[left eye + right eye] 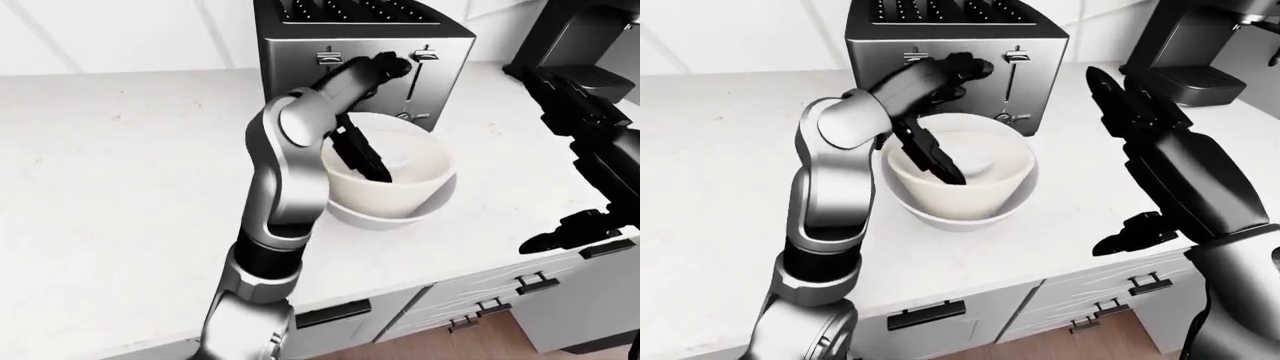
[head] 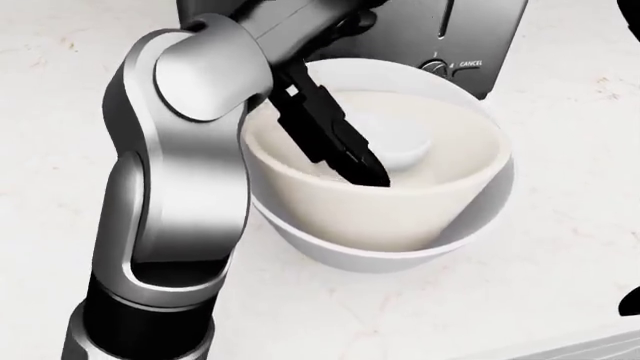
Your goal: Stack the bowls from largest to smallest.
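Three nested bowls (image 2: 420,217), arm-hidden

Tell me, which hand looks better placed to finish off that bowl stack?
The left hand. It is already reaching down inside the cream bowl, beside the small white bowl nested there. The right hand hangs open over the counter, off to the right near the coffee machine.
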